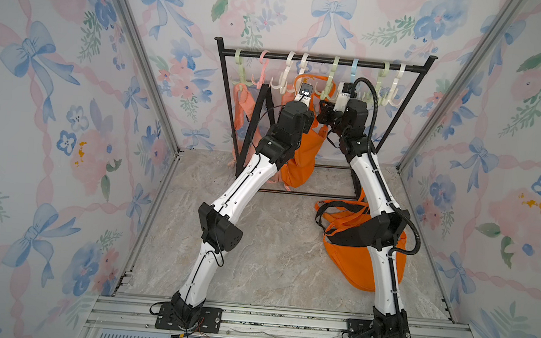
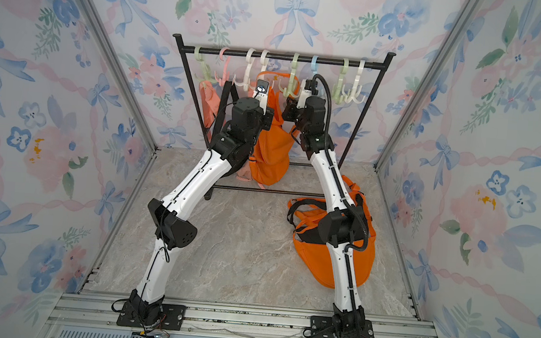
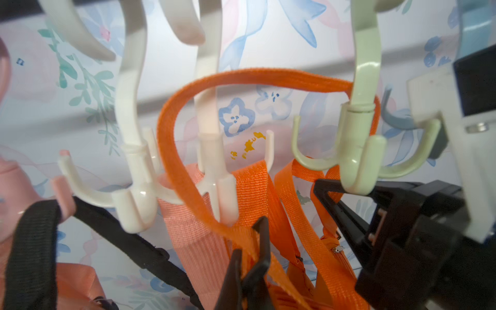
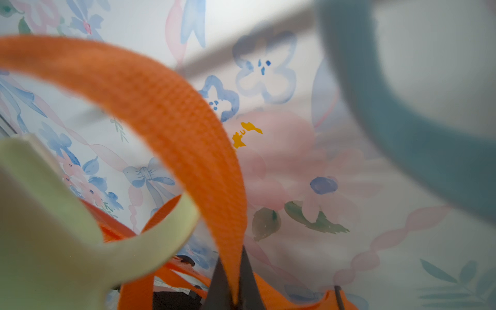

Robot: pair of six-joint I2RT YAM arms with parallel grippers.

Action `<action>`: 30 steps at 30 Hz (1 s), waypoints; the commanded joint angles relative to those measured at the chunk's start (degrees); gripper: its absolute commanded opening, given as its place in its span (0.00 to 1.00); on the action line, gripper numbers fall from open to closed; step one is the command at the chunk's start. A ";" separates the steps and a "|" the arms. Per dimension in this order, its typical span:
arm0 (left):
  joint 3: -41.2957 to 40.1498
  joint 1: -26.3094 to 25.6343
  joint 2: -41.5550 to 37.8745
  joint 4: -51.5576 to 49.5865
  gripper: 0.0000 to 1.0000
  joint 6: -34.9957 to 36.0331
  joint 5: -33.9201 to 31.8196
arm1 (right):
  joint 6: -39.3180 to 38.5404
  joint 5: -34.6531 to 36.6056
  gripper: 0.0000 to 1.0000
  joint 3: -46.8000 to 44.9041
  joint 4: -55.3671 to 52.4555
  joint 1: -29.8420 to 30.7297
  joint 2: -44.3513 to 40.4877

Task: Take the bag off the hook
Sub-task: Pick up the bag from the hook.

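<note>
Both arms are gripping the strap [image 3: 268, 76] of the orange bag [image 1: 297, 168]: left jaws pinching it under the white hook [image 3: 210, 153], right jaws pinching beyond the green hook [image 3: 354, 150]. The bag is hanging below the rail [image 1: 320, 60], its strap curling behind the green stem; pulling outward is risking a snag.

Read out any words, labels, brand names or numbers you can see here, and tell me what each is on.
No text can be read.
Small dark marking on the right arm's white camera housing: too small to read.
The hanging orange bag, hooks and rack: no lettering visible.
</note>
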 commanded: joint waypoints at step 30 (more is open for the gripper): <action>-1.59 -2.96 -5.65 -4.05 0.00 -1.24 -0.42 | 3.25 -3.99 0.00 -15.33 -4.22 -1.33 -12.34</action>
